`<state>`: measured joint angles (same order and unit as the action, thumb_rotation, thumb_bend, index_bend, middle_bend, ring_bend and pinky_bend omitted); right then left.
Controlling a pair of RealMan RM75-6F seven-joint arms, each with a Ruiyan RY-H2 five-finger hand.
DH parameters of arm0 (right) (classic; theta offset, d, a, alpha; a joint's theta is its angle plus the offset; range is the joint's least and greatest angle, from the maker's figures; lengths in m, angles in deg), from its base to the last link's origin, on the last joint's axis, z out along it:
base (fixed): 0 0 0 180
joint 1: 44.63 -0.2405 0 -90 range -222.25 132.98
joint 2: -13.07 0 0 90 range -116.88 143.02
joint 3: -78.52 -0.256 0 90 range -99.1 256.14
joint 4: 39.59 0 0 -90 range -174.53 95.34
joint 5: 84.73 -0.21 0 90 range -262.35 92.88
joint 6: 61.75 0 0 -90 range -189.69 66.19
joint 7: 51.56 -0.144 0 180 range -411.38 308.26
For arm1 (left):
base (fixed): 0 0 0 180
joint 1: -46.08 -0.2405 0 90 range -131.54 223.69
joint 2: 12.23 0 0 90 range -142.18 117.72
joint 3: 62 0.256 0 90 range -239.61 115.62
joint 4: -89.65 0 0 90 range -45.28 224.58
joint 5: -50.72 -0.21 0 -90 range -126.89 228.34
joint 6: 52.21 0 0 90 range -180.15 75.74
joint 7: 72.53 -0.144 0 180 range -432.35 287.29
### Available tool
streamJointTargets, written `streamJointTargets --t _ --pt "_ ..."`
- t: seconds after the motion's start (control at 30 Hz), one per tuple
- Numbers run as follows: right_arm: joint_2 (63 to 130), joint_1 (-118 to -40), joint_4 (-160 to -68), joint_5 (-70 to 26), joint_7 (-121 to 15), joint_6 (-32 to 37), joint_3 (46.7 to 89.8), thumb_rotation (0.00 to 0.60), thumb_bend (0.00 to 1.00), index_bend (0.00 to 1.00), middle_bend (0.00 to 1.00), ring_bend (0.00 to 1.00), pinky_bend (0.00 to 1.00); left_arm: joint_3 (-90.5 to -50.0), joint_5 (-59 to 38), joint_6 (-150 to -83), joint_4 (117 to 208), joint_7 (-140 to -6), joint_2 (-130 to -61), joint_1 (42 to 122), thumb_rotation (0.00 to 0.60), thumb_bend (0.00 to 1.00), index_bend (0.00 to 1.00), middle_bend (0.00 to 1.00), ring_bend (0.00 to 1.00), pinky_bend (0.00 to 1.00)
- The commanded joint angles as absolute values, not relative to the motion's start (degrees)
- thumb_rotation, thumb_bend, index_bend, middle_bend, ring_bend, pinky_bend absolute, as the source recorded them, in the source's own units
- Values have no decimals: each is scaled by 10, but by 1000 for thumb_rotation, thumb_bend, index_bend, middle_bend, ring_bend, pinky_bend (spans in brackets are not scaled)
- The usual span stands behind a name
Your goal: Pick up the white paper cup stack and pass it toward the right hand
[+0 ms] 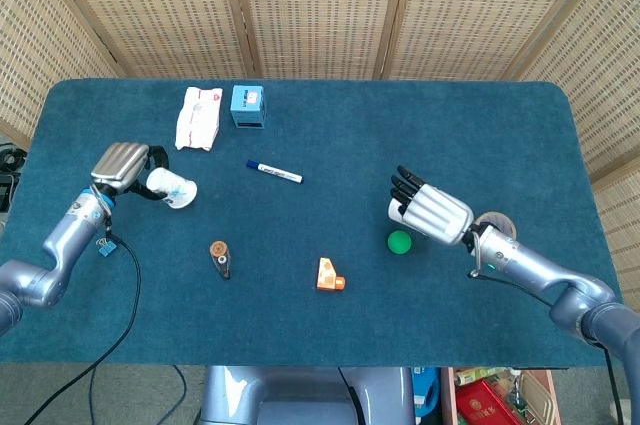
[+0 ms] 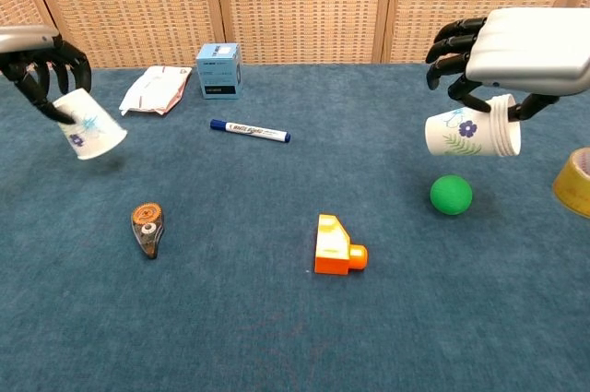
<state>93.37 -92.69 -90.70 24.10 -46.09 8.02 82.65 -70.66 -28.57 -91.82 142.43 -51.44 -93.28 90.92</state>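
The left hand (image 1: 122,167) grasps one white paper cup with a blue flower print (image 1: 171,188) at about nine o'clock on the blue-carpeted counter (image 1: 430,125); the cup lies tilted on its side, lifted off the counter in the chest view, its mouth turned away from the hand. The right hand (image 2: 510,51) hangs at about three o'clock, fingers curled over a stack of nested white paper cups with blue flower and green leaf print (image 2: 472,132), which it holds sideways above the counter, just over a green ball (image 2: 451,195). The cup and the stack are well apart. Between the hands, near six o'clock, sits an orange and yellow plastic block (image 2: 336,246); toward seven o'clock lies an orange correction-tape dispenser (image 2: 146,228). A blue-capped white marker (image 2: 249,130) lies nearer the centre, with a small blue box (image 2: 219,69) and a white crumpled packet (image 2: 155,89) at eleven o'clock. A roll of yellow tape (image 2: 575,182) rests beside the right wrist.
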Motion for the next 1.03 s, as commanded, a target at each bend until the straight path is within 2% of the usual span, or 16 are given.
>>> streamJointTargets --t 0.03,0.07,0.13,0.33,0.53,0.6,0.83,1.03 --pt "940 -923 -901 223 -456 73 818 600 35 97 95 94 138 -700 -272 -907 1440 -517 -931 903 600 135 1 0 1 119" --pt "940 -917 -911 207 -446 70 808 600 3 41 65 72 123 -703 -264 -901 1456 -510 -922 902 600 134 0 0 0 85" --pt "937 -911 -929 191 -441 74 798 600 0 7 37 44 101 -706 -258 -900 1474 -504 -910 899 600 133 0 0 0 57" --pt "901 -872 -1042 140 -442 122 764 600 0 0 0 0 24 -716 -233 -939 1572 -499 -840 863 600 131 0 0 0 4" --pt "872 -793 -1150 94 -452 209 751 600 0 0 0 0 0 -719 -203 -1038 1670 -527 -789 794 600 130 0 0 0 0" --pt "867 -737 -1181 69 -470 259 759 600 0 0 0 0 0 -712 -188 -1092 1710 -558 -778 757 600 127 0 0 0 0" --pt "884 -624 -1187 7 -494 311 787 600 0 0 0 0 0 -685 -181 -1264 1816 -685 -786 660 600 119 0 0 0 0" --pt "901 -601 -1162 7 -510 326 783 600 0 0 0 0 0 -673 -203 -1303 1826 -711 -805 637 600 119 0 0 0 0"
